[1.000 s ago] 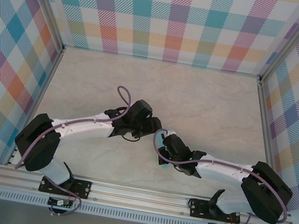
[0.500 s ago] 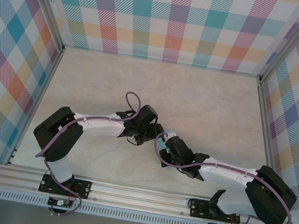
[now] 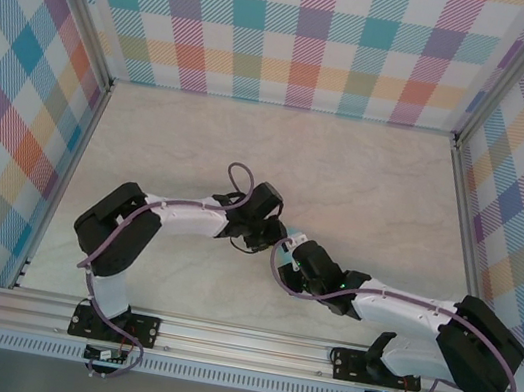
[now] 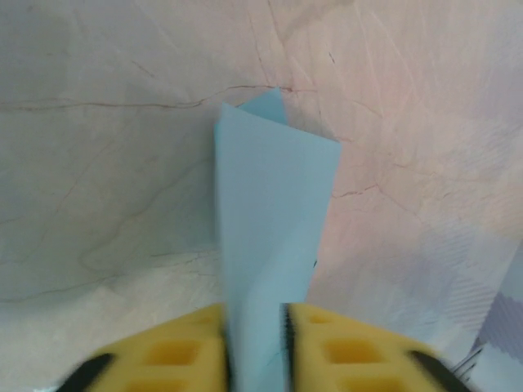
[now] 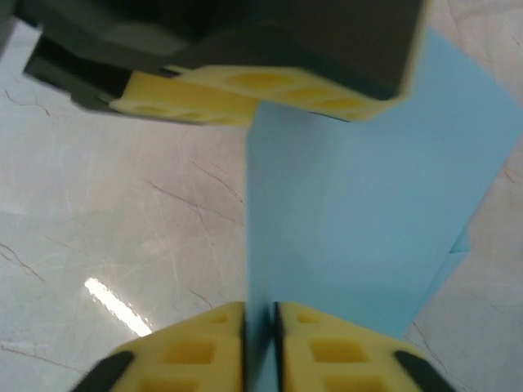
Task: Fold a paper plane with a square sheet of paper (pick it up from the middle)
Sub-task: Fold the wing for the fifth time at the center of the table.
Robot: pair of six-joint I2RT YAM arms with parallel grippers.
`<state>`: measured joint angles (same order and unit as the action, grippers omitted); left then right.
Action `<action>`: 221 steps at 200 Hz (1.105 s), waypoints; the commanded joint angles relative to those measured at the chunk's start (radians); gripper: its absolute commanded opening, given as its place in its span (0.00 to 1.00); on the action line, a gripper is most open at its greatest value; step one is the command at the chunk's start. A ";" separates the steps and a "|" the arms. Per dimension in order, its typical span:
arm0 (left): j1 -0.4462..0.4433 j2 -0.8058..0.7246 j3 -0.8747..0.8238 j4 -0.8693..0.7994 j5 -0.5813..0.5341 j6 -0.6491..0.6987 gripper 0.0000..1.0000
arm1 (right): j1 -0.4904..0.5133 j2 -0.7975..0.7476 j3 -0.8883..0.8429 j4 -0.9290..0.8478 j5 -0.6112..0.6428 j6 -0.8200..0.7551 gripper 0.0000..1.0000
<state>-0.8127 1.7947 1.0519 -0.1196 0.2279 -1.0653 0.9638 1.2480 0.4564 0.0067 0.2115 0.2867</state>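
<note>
A thin light blue folded paper sheet (image 4: 270,245) sits mid-frame in the top view, over the marbled tabletop (image 4: 98,163). The left tool (image 4: 255,318) and right tool (image 5: 260,318) both pinch it, nearly closed. It looks featherlight, floppy and crease-prone, probably best gripped along the stiffer fold.

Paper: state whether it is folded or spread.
Folded: the paper stands as a narrow doubled strip, a second layer's corner peeking behind its tip.

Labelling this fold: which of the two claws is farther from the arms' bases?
The left claw: from above it sits farther up the table than the right claw, the blue paper between them.
</note>
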 commanded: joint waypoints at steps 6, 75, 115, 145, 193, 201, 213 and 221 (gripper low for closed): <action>0.009 0.017 0.026 -0.017 0.007 0.016 0.06 | 0.008 0.000 0.068 -0.155 0.017 0.070 0.31; 0.008 0.018 0.057 -0.050 0.013 0.029 0.00 | 0.136 0.044 0.225 -0.582 0.219 0.285 0.46; 0.010 0.024 0.065 -0.060 0.014 0.029 0.00 | 0.185 0.072 0.279 -0.688 0.281 0.328 0.45; 0.009 0.033 0.072 -0.060 0.023 0.031 0.00 | 0.212 0.125 0.311 -0.691 0.277 0.348 0.45; 0.009 0.035 0.077 -0.064 0.026 0.029 0.00 | 0.217 0.208 0.353 -0.702 0.293 0.373 0.35; 0.009 0.035 0.077 -0.067 0.027 0.031 0.00 | 0.219 0.211 0.355 -0.699 0.293 0.372 0.33; 0.008 0.035 0.077 -0.068 0.027 0.032 0.00 | 0.219 0.215 0.355 -0.693 0.292 0.370 0.31; 0.009 0.034 0.077 -0.069 0.026 0.033 0.00 | 0.220 0.220 0.355 -0.690 0.292 0.371 0.29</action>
<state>-0.8127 1.8229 1.1099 -0.1585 0.2432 -1.0500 1.1740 1.4525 0.7830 -0.6617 0.4812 0.6399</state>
